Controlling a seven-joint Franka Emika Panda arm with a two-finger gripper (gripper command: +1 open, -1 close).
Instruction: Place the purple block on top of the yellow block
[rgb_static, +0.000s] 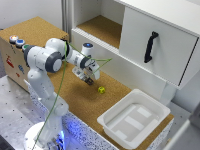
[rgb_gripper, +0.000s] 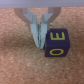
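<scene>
The purple block (rgb_gripper: 56, 44) is a dark cube with yellow letters on its faces and lies on the cork surface. In the wrist view my gripper (rgb_gripper: 39, 43) has its fingers (rgb_gripper: 34, 30) drawn close together. The fingertips stand right beside the block, at its edge, not around it. In the exterior view the gripper (rgb_static: 89, 80) is low over the cork, and the purple block (rgb_static: 90, 83) is a dark speck at its tip. The yellow block (rgb_static: 101, 90) lies a short way off toward the exterior view's right. It is out of the wrist view.
A white tray (rgb_static: 116, 127) stands on the cork at the exterior view's lower right. A white cabinet with a black handle (rgb_static: 150, 46) and an open shelf (rgb_static: 102, 29) stands behind. A cork-topped box (rgb_static: 15, 55) is at the left.
</scene>
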